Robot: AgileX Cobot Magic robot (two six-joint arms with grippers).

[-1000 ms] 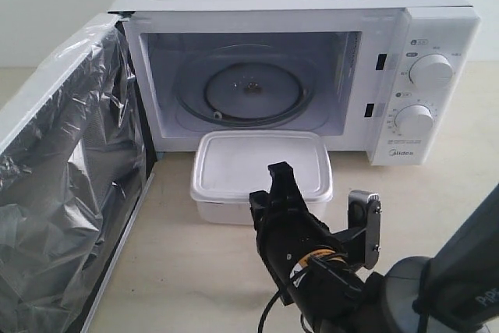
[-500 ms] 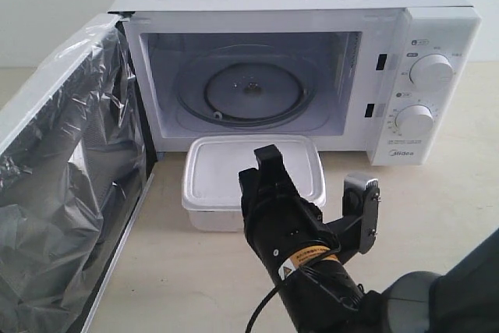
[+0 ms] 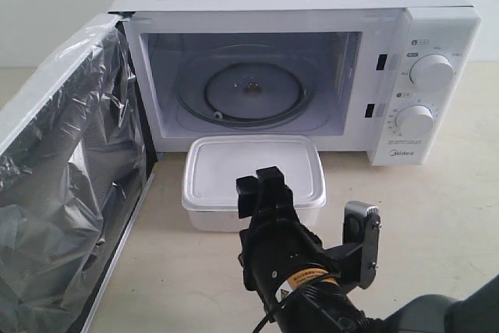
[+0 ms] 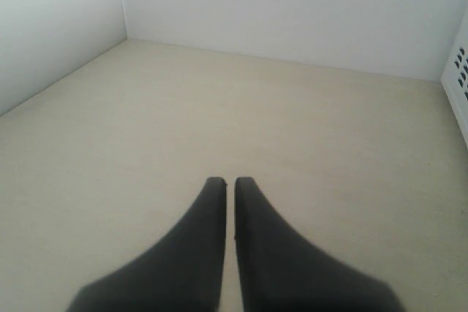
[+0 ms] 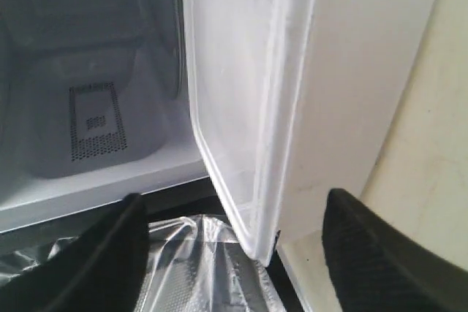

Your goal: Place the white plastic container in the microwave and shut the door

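Observation:
The white plastic container [image 3: 253,163] rests on the table just in front of the microwave [image 3: 437,29]. The door [image 3: 70,185] is swung wide open to the left, covered in crinkled film. The glass turntable [image 3: 249,87] inside is bare. My right gripper [image 3: 312,208] is open at the container's near side; both fingers overlap its front side in the exterior view. In the right wrist view the container's rim [image 5: 241,107] lies between the spread fingers of the right gripper [image 5: 235,199], apart from both. My left gripper [image 4: 229,180] is shut over bare table.
Two round knobs [image 3: 430,70] sit on the microwave's right panel. Film on the open door [image 5: 197,268] lies under the container's corner in the right wrist view. White walls and the microwave's vented side [image 4: 459,78] border the table around the left gripper.
The container has shifted slightly to the left. My right gripper has drawn back, away from the container's lid toward its near edge.

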